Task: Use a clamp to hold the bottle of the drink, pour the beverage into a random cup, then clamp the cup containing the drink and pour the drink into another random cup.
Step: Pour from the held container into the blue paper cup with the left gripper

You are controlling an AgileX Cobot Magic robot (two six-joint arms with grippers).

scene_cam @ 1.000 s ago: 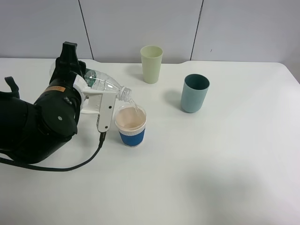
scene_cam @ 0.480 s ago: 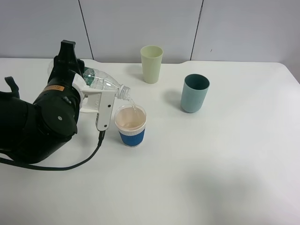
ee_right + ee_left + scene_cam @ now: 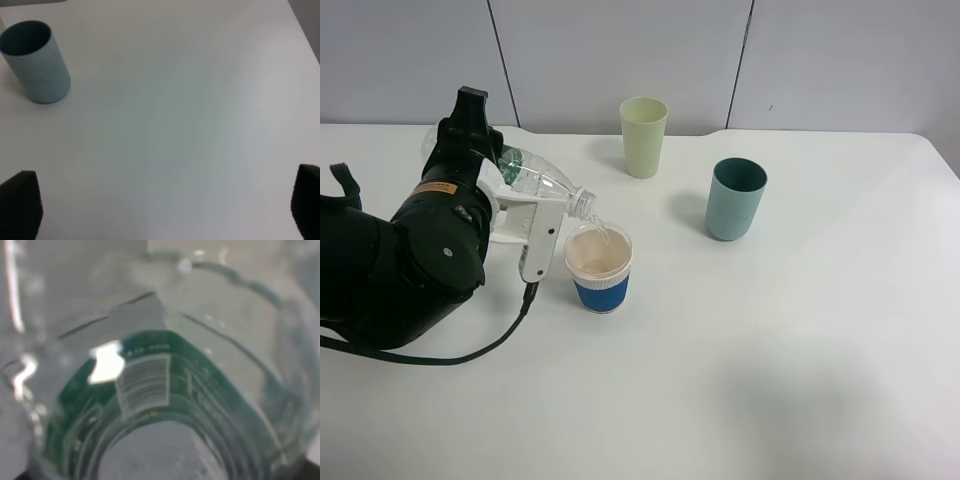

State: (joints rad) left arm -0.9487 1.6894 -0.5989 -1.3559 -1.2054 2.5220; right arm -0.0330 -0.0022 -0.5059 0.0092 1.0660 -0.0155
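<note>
- Tilting neck-down, the clear bottle (image 3: 542,182) is clamped between the black fingers of the left gripper (image 3: 525,208). Its mouth is just above the near-left rim of the blue-banded cup (image 3: 599,268).
- A thin stream (image 3: 604,229) runs from the bottle's mouth into that cup; how full the cup is cannot be made out.
- The bottle's base end, left of the blue-banded cup, pokes out to the upper left of the black gripper.
- The left wrist view is filled by the bottle (image 3: 150,315) and is blurred; only its green label with a barcode (image 3: 146,384) reads clearly.
- A teal cup (image 3: 736,198) stands upright, well apart to the right of the blue-banded cup. A pale green cup (image 3: 643,136) stands upright behind it.
- Of the right gripper (image 3: 162,210), only two dark fingertips (image 3: 20,202) show, cut off at the picture's edge. They are spread wide with bare table (image 3: 190,125) between them, gripping nothing.
- The teal cup (image 3: 35,60) shows in the right wrist view, but where that gripper sits relative to the blue-banded cup cannot be told.
</note>
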